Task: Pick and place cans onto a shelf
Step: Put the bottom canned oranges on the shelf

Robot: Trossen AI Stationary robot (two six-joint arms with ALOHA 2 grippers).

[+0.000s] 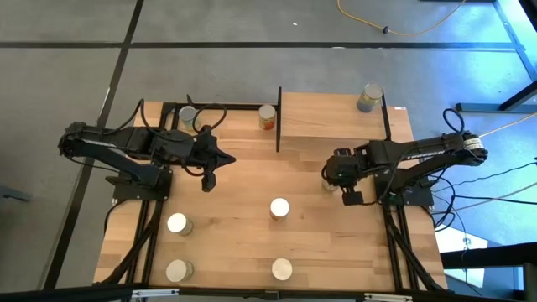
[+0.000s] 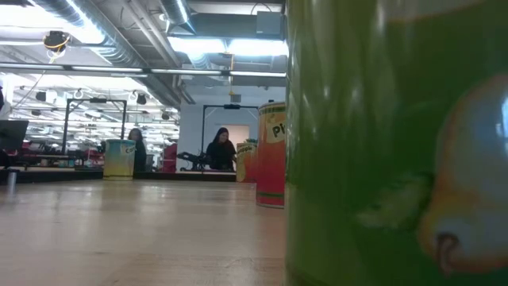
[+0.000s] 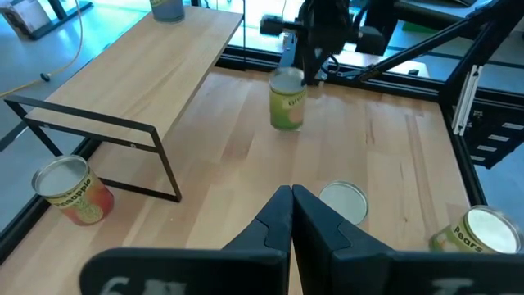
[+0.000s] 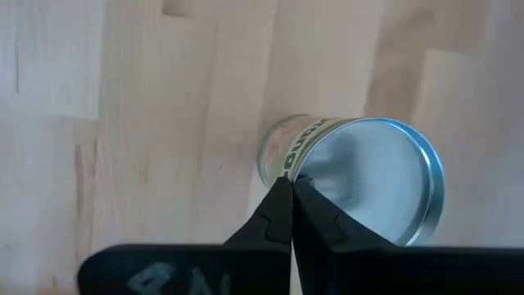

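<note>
My right gripper (image 4: 292, 187) is shut and points down over a green-labelled can (image 4: 360, 176), at the rim of its shiny top. This can is to the right of the table's middle (image 3: 286, 98). In the high view my right gripper (image 1: 329, 174) hides most of the can. My left gripper (image 3: 291, 201) is shut and empty above the table's left half (image 1: 228, 159). The shelf (image 1: 331, 113) stands at the far edge with one can (image 1: 369, 98) on it. An orange-red can (image 1: 267, 116) stands on the table beside the shelf's black side panel. My right gripper's shut fingertips (image 4: 286, 197) are seen from above over the rim (image 4: 304, 172) of the green can's top. I cannot tell whether they touch it.
Other cans stand on the table: one at the far left (image 1: 186, 116), one in the middle (image 1: 279, 208), two near the left front (image 1: 177, 223) (image 1: 178, 270) and one at the front (image 1: 282, 269). People show in the room beyond (image 2: 220, 149).
</note>
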